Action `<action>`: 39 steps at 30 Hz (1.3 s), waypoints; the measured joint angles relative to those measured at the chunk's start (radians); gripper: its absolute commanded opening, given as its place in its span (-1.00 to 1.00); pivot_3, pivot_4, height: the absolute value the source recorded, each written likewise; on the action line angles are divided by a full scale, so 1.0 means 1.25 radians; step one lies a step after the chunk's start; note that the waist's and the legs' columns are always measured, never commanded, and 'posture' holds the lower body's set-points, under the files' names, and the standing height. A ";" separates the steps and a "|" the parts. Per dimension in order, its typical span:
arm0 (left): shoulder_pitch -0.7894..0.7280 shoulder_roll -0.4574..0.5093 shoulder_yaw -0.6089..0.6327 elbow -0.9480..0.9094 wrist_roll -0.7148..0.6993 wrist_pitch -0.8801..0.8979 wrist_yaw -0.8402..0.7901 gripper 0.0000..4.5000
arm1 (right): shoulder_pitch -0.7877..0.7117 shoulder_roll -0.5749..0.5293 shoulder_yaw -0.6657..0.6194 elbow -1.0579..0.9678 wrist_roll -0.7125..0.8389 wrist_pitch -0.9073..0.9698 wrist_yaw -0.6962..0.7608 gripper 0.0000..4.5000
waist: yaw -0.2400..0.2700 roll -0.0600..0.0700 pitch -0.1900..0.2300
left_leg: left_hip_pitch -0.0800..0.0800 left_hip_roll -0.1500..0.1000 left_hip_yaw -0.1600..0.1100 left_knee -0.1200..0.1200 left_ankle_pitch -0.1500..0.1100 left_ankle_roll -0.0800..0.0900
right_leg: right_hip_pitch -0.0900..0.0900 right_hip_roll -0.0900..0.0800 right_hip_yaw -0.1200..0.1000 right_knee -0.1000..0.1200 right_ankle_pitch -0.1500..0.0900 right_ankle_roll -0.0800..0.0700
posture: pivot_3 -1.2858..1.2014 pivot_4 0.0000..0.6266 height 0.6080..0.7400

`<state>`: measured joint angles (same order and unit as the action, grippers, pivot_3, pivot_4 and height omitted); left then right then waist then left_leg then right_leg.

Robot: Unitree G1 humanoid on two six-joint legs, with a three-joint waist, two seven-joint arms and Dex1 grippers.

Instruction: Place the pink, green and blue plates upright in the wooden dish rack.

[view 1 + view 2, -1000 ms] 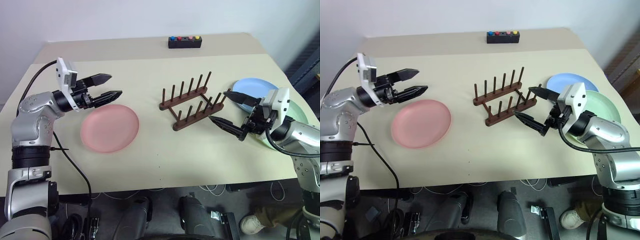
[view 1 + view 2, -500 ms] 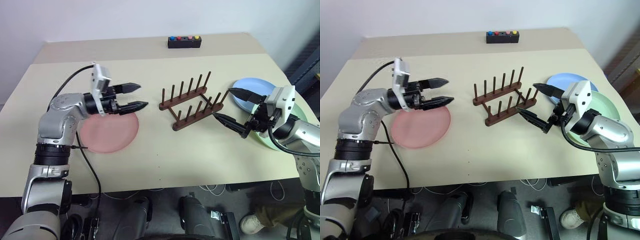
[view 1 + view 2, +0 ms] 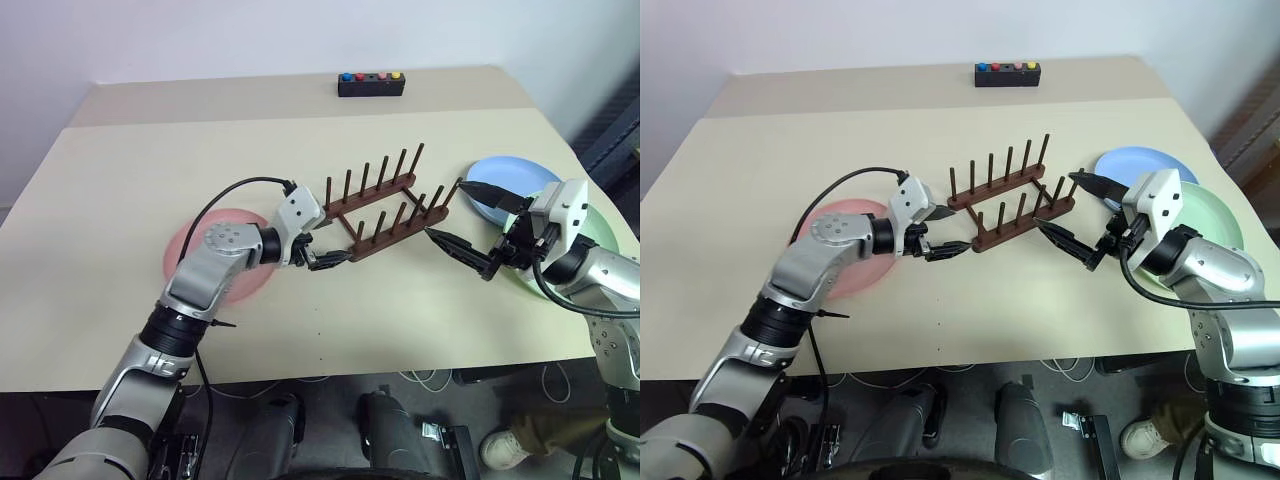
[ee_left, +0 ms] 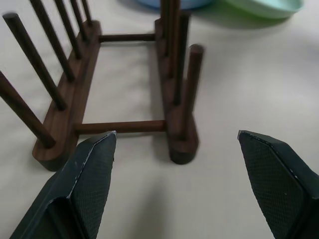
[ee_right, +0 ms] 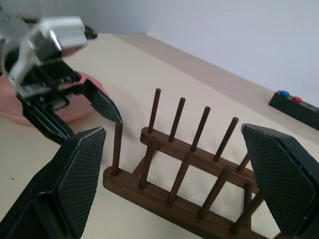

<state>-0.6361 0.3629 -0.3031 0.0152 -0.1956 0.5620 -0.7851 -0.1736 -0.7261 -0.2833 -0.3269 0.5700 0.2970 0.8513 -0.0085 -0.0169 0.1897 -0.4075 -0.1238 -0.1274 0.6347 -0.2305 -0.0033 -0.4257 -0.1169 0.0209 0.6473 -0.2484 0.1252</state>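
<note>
**Rack flanked by both grippers, 3 plates flat on desk**

Standing empty at the middle of the desk [image 3: 120, 160], the rack [image 3: 383, 203] has 2 rails with a row of upright pegs on each; no plate is in it. All 3 plates lie flat on the desk.

Left gripper [image 3: 322, 252]: positioned at the rack's left end, pointing along the rack, close to the end crossbar. Jaws wide, holding nothing. In the left wrist view the left gripper [image 4: 177, 149] frames the near end of the rack [image 4: 119, 94], and both fingertips [image 4: 99, 149] are apart from the wood.

Right gripper [image 3: 450, 215]: positioned at the rack's right end, pointing toward it. Jaws wide, holding nothing. One finger is just beside the end pegs; contact cannot be told.

Plate positions:
- Pink plate [image 3: 190, 262]: left of the rack, partly covered by the left arm.
- Blue plate [image 3: 520, 172]: right of the rack, behind the right gripper.
- Green plate [image 3: 598, 228]: just beside the blue plate, under the right arm.

A black box [image 3: 370, 84] with coloured buttons sits at the far desk edge.
</note>
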 measured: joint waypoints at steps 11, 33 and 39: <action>-0.022 -0.076 -0.084 0.076 0.108 0.003 0.068 0.78 | 0.009 0.000 -0.006 -0.003 -0.005 -0.007 -0.014 0.98 | 0.000 0.000 0.000 | 0.000 0.000 0.000 0.000 0.000 0.000 | 0.000 0.000 0.000 0.000 0.000 0.000 | 0.03 -0.52 1.00; -0.022 -0.141 -0.076 0.095 0.129 0.065 0.109 -0.67 | 0.035 0.000 -0.029 -0.021 -0.004 -0.007 -0.024 1.00 | 0.001 0.000 0.000 | 0.000 0.000 0.000 0.001 0.000 0.000 | 0.001 0.000 0.000 0.000 0.000 0.000 | 0.03 -0.52 1.00; -0.022 -0.123 -0.052 0.092 0.117 0.062 0.096 -0.67 | 0.037 0.000 -0.032 -0.021 -0.004 -0.007 -0.022 1.00 | -0.002 0.000 0.000 | 0.000 0.000 0.000 0.001 0.000 0.000 | 0.001 0.000 0.000 0.000 0.000 0.000 | 0.03 -0.52 1.00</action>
<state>-0.6640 0.2095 -0.3684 0.1300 -0.0494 0.6396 -0.6647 -0.1279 -0.7261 -0.3235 -0.3528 0.5648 0.2877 0.8237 -0.0107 -0.0168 0.1897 -0.4075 -0.1239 -0.1274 0.6360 -0.2306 -0.0032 -0.4249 -0.1167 0.0206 0.6475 -0.2483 0.1257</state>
